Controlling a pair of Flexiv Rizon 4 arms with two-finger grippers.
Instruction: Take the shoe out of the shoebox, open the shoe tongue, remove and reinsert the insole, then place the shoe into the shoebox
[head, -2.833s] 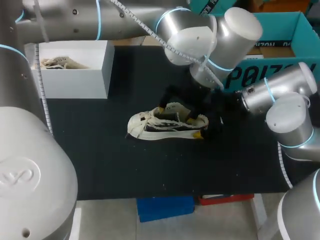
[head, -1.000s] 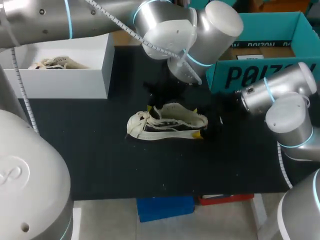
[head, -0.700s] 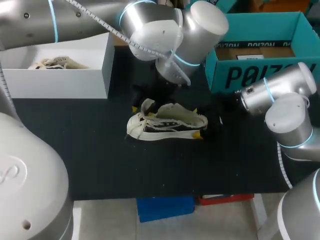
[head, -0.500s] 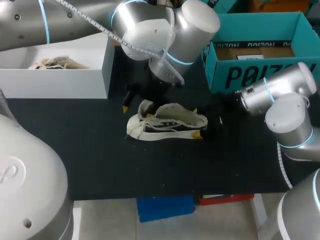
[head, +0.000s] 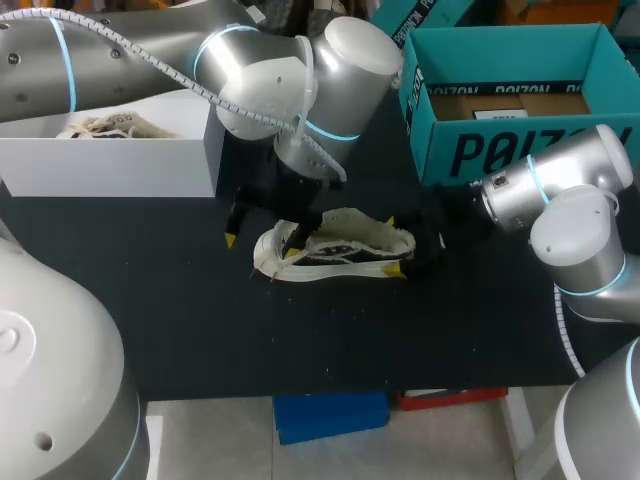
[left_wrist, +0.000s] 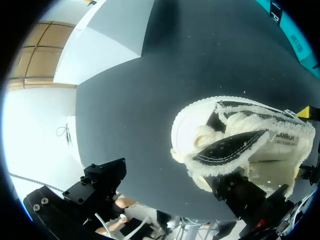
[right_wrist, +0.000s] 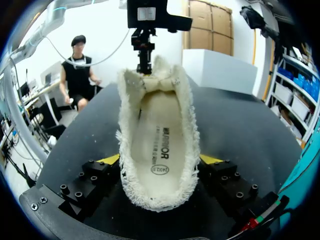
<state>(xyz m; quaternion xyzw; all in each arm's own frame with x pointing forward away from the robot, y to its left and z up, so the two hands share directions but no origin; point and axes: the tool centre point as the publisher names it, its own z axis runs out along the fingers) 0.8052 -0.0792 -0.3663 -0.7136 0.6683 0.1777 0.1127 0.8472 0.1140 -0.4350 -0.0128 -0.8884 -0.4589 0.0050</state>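
My right claw (right_wrist: 160, 161) clamps the heel of the cream shoe (head: 335, 243), which lies on the black table (head: 300, 330). My left claw (head: 258, 232) hangs spread open at its toe. The teal shoebox (head: 520, 150) stands at the far right.

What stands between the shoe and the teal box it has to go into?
Nothing visible does. Only bare table lies between the shoe and the open box. The right gripper is on that side, but it holds the shoe's heel rather than blocking it.
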